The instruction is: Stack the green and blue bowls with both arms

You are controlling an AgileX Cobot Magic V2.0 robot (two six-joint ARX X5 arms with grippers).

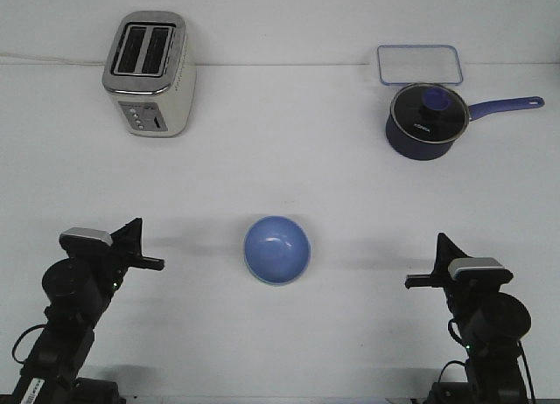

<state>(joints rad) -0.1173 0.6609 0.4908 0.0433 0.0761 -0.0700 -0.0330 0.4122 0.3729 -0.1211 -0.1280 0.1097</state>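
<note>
arm bases cut off below, both jaws' state unclear

I count one blue bowl [276, 248], one toaster [149, 73], one saucepan [426, 121] and one clear lidded container [419, 65]. I see two arms, left [74, 286] and right [481, 303].

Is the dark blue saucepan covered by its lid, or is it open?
Covered. The round glass lid with a blue knob sits on the dark blue saucepan, closing its rim.

A plain white table [289, 168] fills the view under soft, even light, meeting a white wall [280, 19] at the back. Faint shadows fall beside objects.
</note>
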